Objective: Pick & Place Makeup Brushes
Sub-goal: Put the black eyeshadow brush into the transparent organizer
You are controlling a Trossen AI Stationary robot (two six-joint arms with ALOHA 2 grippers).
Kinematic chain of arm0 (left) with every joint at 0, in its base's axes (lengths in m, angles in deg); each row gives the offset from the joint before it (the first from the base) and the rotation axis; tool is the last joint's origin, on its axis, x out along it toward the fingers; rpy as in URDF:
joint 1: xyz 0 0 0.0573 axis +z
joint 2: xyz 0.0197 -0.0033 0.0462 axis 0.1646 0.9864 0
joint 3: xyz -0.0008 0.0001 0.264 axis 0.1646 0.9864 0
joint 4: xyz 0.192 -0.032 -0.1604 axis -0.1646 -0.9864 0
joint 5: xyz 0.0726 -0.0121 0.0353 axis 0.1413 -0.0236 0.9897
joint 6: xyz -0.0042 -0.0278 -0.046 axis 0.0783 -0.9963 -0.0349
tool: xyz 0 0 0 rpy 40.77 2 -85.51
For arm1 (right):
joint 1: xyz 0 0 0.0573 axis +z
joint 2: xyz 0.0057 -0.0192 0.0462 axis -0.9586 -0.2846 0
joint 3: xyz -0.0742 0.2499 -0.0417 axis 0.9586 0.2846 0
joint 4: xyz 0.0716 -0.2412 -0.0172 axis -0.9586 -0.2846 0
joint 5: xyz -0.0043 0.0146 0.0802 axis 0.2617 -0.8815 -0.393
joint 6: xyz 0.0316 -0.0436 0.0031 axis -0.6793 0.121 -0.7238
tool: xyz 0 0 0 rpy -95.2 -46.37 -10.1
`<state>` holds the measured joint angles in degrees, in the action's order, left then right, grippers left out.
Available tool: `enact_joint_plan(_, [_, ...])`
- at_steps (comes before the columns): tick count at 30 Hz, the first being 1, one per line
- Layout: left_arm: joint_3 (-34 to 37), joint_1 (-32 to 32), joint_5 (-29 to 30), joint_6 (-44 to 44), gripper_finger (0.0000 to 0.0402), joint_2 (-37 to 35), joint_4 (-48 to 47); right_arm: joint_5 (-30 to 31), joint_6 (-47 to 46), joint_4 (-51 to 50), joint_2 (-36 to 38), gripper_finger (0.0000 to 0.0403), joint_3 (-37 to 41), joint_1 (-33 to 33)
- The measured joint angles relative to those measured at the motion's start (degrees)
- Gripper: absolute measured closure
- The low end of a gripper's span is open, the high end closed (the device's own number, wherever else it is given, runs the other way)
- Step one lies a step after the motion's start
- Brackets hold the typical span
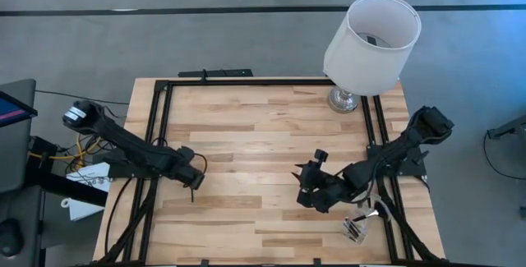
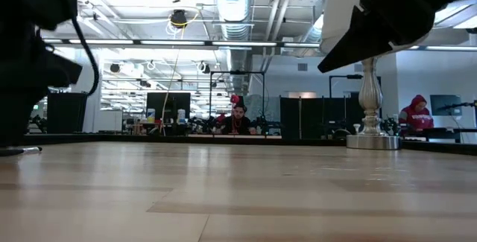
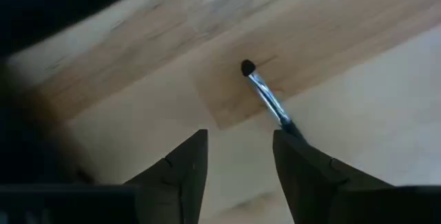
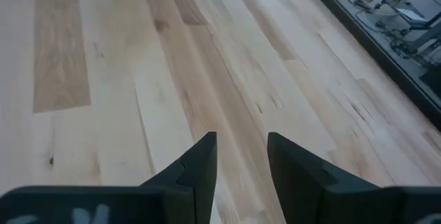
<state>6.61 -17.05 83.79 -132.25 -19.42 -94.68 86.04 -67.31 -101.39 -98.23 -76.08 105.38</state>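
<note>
One makeup brush (image 3: 265,96), thin with a silver ferrule and a small dark tip, lies on the wooden table (image 1: 263,127). Its handle end runs under one finger (image 3: 303,162) of my left gripper (image 3: 240,136). That gripper is open, low over the table's left half (image 1: 196,177). My right gripper (image 4: 241,138) is open and empty above bare wood at the table's right half (image 1: 306,186). Other brushes show in the small clear holder. My left gripper: the brush's handle (image 3: 286,122) disappears behind the tip of one open finger. I cannot tell whether that finger touches it. The brush lies outside the gap between the fingers, not between them.
A table lamp with a white shade (image 1: 371,43) stands on its silver base (image 1: 345,98) at the far right corner. A small clear holder (image 1: 355,227) sits near the table's right near corner. Black rails (image 1: 160,127) run along the table's sides. People sit far behind (image 2: 238,119).
</note>
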Motion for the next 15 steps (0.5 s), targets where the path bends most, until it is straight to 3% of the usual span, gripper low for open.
enact_joint_plan(15, [2.7,1.4,-1.5,2.7,0.0273,-4.1,6.9,0.4,0.9,0.7,1.5,0.0285,0.0,0.3])
